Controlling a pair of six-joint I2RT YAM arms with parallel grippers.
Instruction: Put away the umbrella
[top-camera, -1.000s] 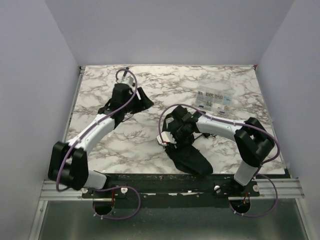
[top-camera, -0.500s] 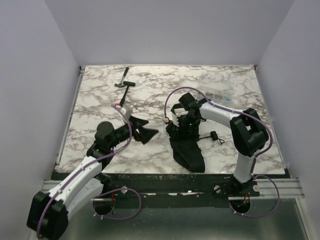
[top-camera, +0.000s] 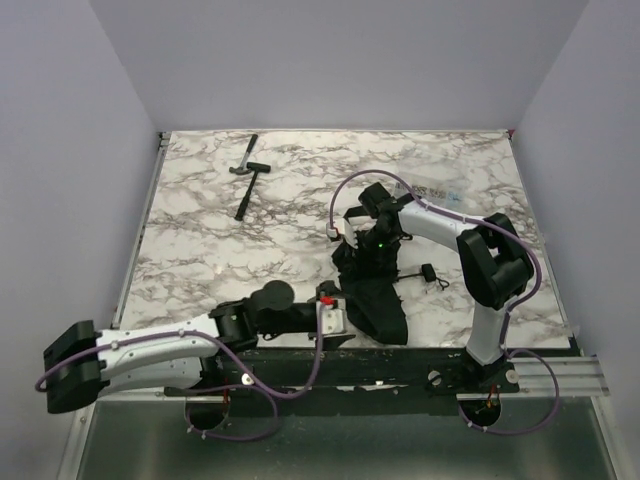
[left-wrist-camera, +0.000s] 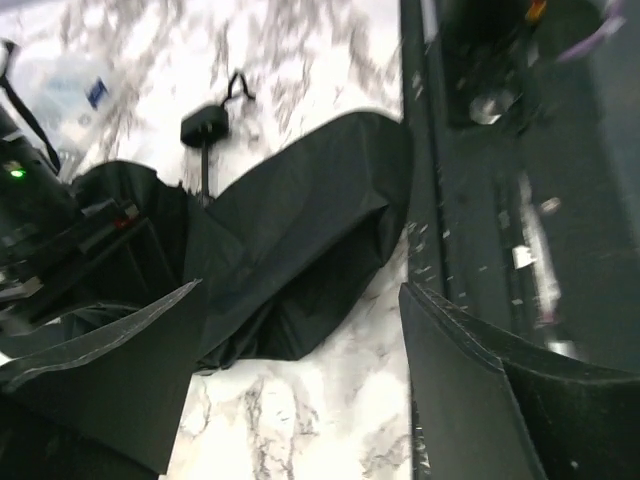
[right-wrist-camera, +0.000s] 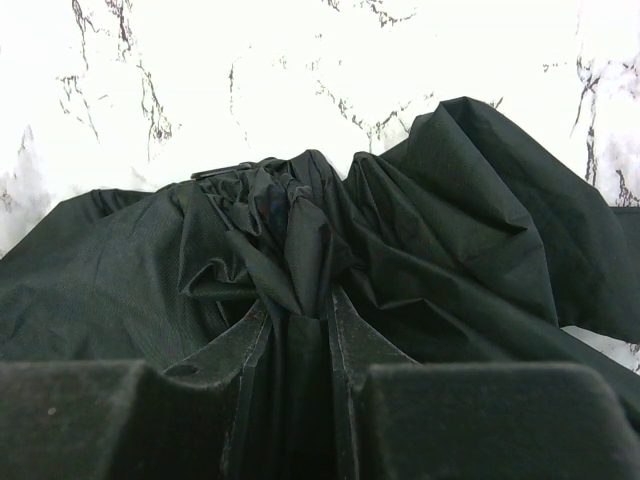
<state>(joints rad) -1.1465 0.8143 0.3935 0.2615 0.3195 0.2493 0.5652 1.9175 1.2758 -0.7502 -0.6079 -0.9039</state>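
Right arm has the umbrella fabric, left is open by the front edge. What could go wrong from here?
1. The right fingers pinch only bunched fabric of the umbrella, not its shaft; a lift may let it slip or unfurl.
2. Its near end lies at the near edge of the table; the open left fingers beside it could nudge it off.
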